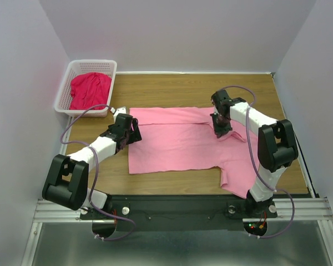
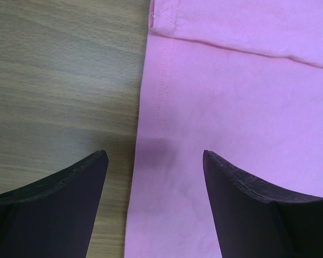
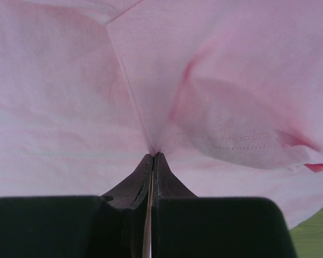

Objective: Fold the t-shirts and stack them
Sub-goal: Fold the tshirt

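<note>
The light pink t-shirt (image 1: 177,145) lies spread on the wooden table (image 1: 172,91), partly folded along its far edge. My left gripper (image 1: 134,133) is open, low over the shirt's left hem (image 2: 156,107), one finger over wood and one over cloth. My right gripper (image 1: 220,133) is shut, pinching a fold of the pink shirt (image 3: 156,148) near its right shoulder; the cloth puckers at the fingertips. The crimson red t-shirt (image 1: 90,90) lies crumpled in the white basket (image 1: 64,88) at the far left.
White walls close the table in at the back and both sides. The pink shirt's right sleeve (image 1: 236,177) hangs toward the near edge by my right arm's base. Bare wood (image 2: 59,80) lies left of the shirt.
</note>
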Motion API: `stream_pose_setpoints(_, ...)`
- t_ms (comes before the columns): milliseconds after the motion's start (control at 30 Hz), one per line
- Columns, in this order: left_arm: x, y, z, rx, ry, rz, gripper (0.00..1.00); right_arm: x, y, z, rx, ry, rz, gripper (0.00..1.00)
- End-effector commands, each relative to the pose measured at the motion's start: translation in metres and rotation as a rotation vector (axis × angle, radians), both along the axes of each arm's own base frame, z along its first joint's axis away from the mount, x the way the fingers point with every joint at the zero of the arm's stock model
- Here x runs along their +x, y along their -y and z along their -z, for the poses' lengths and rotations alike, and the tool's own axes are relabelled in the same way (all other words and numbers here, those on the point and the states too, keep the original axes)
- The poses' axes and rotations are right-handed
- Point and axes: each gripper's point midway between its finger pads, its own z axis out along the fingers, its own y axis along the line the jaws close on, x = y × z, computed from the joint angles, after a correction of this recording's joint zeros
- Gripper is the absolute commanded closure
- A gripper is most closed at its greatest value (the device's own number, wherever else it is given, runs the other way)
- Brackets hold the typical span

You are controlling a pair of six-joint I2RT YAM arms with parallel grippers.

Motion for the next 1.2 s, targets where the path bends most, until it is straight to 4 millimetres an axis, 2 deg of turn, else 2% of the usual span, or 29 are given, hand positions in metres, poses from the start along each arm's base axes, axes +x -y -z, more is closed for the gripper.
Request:
stream_pose_setpoints(0,0.001,0.001,-0.001,0.007,0.01,0.015,0.17,-0.002,-0.011,-0.008,0.051,-0.035,0.047,0.99)
stream_pose_setpoints(267,0.002,0.002,-0.002,0.005,0.012,0.018,0.17,0.004,-0.02,0.003,0.079,-0.071,0.105,0.98)
stream_pose_setpoints(433,0.0,0.0,-0.002,0.007,0.013,0.014,0.17,0.007,-0.029,0.012,0.114,-0.095,0.158,0.91)
stream_pose_setpoints(500,0.0,0.0,-0.002,0.007,0.014,0.012,0.17,0.01,-0.031,0.011,0.123,-0.088,0.167,0.89)
stream_pose_setpoints(567,0.001,0.001,-0.003,0.002,0.014,0.012,0.17,0.012,-0.047,0.006,0.206,-0.09,0.158,0.82)
stream_pose_setpoints(633,0.001,0.002,-0.003,0.0,0.015,0.015,0.17,0.014,-0.06,-0.001,0.277,-0.092,0.137,0.8)
stream_pose_setpoints(700,0.002,0.002,-0.004,0.0,0.016,0.015,0.17,0.016,-0.059,-0.007,0.28,-0.072,0.137,0.77)
stream_pose_setpoints(800,0.002,0.002,-0.007,-0.002,0.019,0.016,0.17,0.02,-0.044,-0.021,0.217,-0.002,0.146,0.74)
stream_pose_setpoints(933,0.003,0.003,-0.012,-0.007,0.028,0.019,0.17,0.025,-0.014,-0.038,0.106,0.098,0.182,0.71)
stream_pose_setpoints(967,0.004,0.004,-0.013,-0.009,0.032,0.02,0.17,0.028,0.0,-0.043,0.077,0.125,0.213,0.71)
stream_pose_setpoints(1067,0.007,0.006,-0.017,-0.015,0.037,0.028,0.17,0.029,0.029,-0.044,0.042,0.141,0.287,0.71)
stream_pose_setpoints(1167,0.009,0.007,-0.02,-0.016,0.042,0.033,0.17,0.028,0.043,-0.037,0.023,0.139,0.308,0.71)
